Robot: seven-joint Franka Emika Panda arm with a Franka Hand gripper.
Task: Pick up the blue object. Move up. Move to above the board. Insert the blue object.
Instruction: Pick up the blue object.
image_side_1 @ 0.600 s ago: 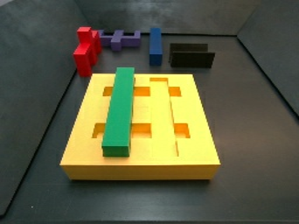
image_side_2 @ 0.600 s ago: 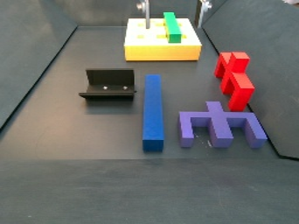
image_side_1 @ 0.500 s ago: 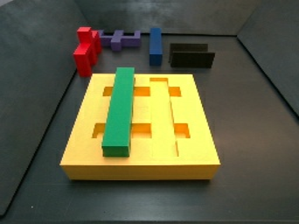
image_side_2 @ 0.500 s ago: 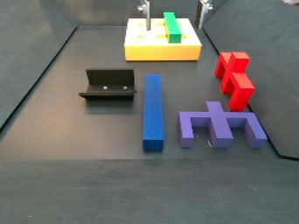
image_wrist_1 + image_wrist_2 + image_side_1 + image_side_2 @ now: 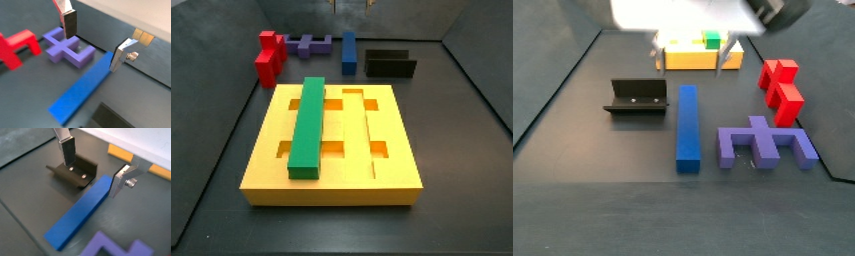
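While the gripper [image 5: 95, 42] hangs above the bar [image 5: 84, 90], its two silver fingers [image 5: 69, 22] stand spread wide with nothing between them, one on each side of the bar's far end and clear of it, as both wrist views show. In a side view the gripper [image 5: 694, 52] is a pale blur high over the floor [image 5: 593, 150], hiding part of the board [image 5: 698, 59]. The bar [image 5: 687, 124] lies flat on the dark floor, untouched, its length running toward the board, with the fixture [image 5: 637, 98] just beside it on one long side and the purple block [image 5: 764, 143] near it on the other. The red block [image 5: 782, 89] sits beyond the purple one, close to the wall. In a side view the board [image 5: 334, 143] fills the near floor, a green bar [image 5: 307, 124] seated lengthwise in a groove near one long edge, while the bar [image 5: 349, 51], the purple block [image 5: 309, 44], the red block [image 5: 270, 56] and the fixture [image 5: 390, 62] line up along the far wall. A wrist view shows the fixture [image 5: 73, 171] close beside the bar [image 5: 82, 211]; whether they touch cannot be told.
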